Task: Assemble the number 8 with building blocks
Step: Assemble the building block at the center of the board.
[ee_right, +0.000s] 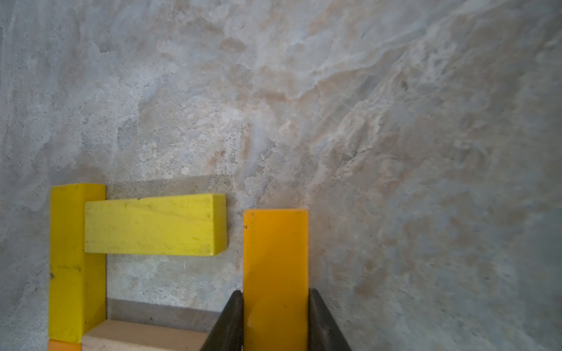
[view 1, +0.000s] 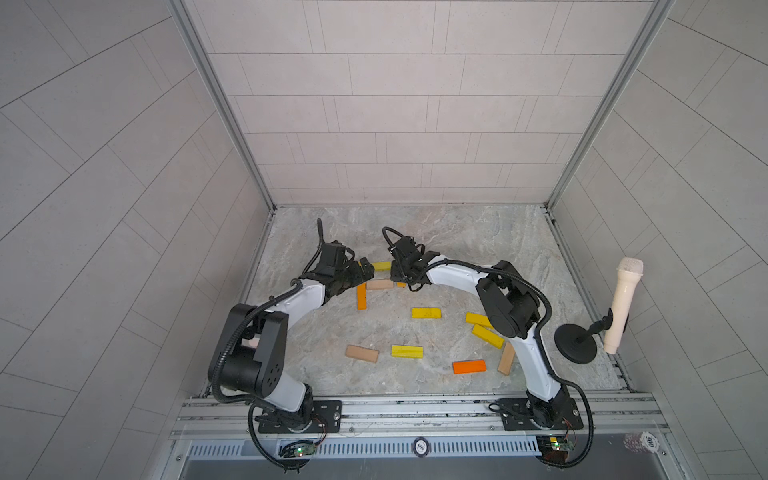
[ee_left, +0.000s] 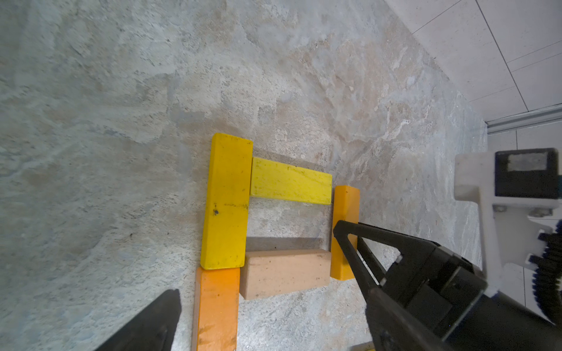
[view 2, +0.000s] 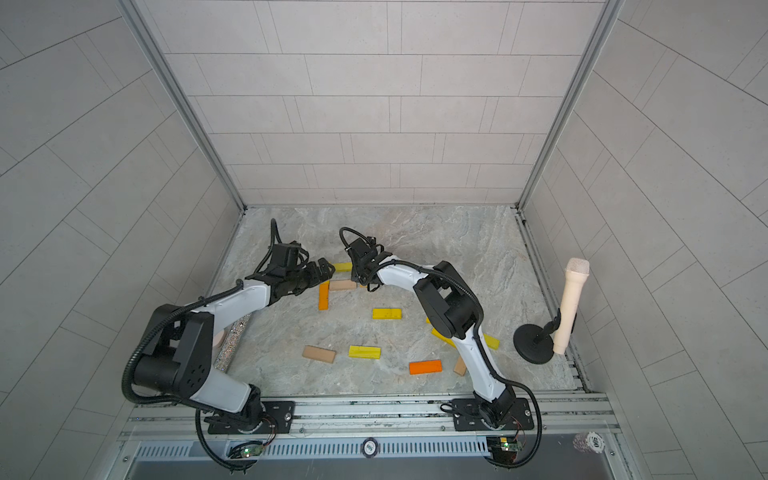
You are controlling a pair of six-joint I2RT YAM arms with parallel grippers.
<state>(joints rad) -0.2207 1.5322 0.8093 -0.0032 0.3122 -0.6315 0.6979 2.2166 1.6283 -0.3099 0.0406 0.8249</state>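
A partly built number 8 lies at the back middle of the table. It has a yellow side bar [ee_left: 226,200], a yellow top bar [view 1: 381,266] [ee_left: 290,184], a tan middle bar [view 1: 379,284] [ee_left: 286,273] and an orange lower side bar [view 1: 361,296] [ee_left: 217,310]. My right gripper [ee_right: 275,293] [view 1: 401,280] is shut on an orange block [ee_right: 275,252] [ee_left: 346,203]. That block runs along the figure's open side, beside the tan bar's end and a small gap from the top bar. My left gripper [ee_left: 273,328] [view 1: 365,270] hangs open over the figure's left side, holding nothing.
Loose building blocks lie nearer the front: five yellow [view 1: 407,351], two tan [view 1: 506,358] and one orange. A cream microphone on a black stand [view 1: 623,303] is at the right edge. A glittery cylinder [view 2: 232,340] lies by the left wall.
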